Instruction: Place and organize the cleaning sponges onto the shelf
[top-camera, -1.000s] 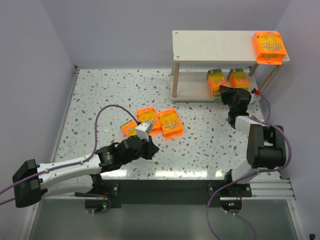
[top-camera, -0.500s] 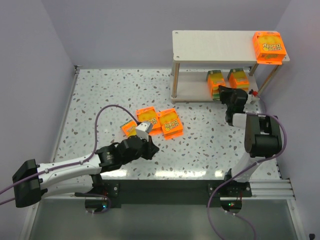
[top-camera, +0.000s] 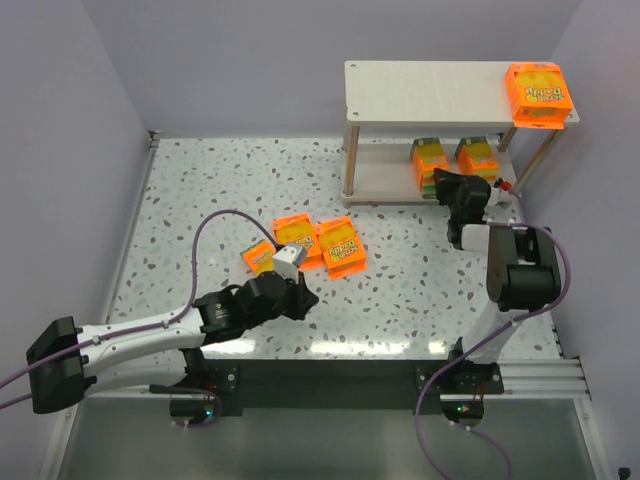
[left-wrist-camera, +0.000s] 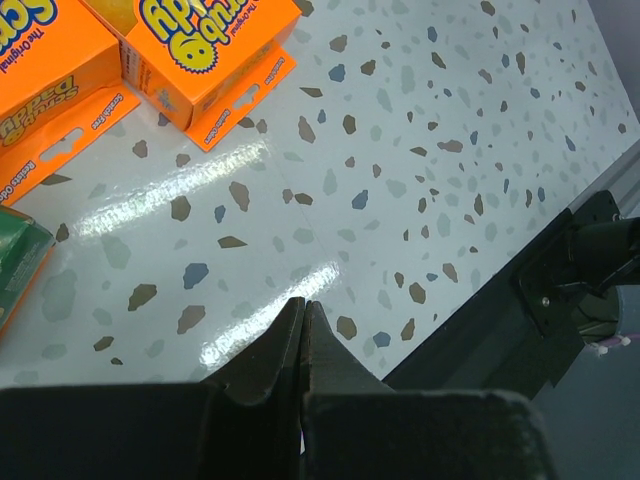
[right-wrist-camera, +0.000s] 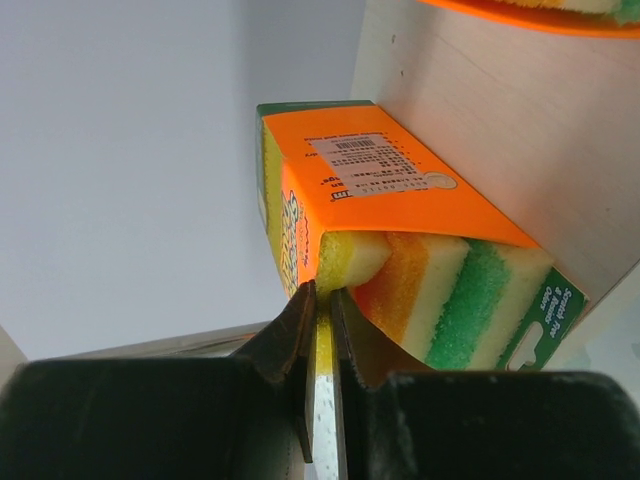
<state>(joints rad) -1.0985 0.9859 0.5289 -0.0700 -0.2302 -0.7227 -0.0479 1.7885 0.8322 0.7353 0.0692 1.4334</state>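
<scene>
One speckled table (top-camera: 200, 200) carries everything. The shelf (top-camera: 420, 88) stands at its far right: two pale boards on light legs. The left arm (top-camera: 130, 335) lies low across the near left of the table. The right arm (top-camera: 520, 275) reaches from the near right edge up to the shelf's lower board.

Packs: six counted.
- Top pack (top-camera: 538, 95): flat on the upper board, at its right end.
- Two on the right half of the lower board, side by side: inner pack (top-camera: 430, 160) and outer pack (top-camera: 476, 155). Their green, yellow and orange edges show from above. They sit close, but whether they touch is not resolved.
- Three on the table near centre, clustered: middle pack (top-camera: 295, 233), right pack (top-camera: 341, 247) and left pack (top-camera: 256, 256), the last partly hidden behind the left wrist.

Left gripper (left-wrist-camera: 303, 308): fingers pressed together with nothing between them, tips over bare table just beside the cluster.

Right gripper (right-wrist-camera: 322, 293): fingers drawn almost together, only a thin slit left. The tips sit against the yellow sponge corner of the inner pack, at the open end where the yellow, orange and green layers show. Whether the slit pinches any wrapper: cannot tell.
</scene>
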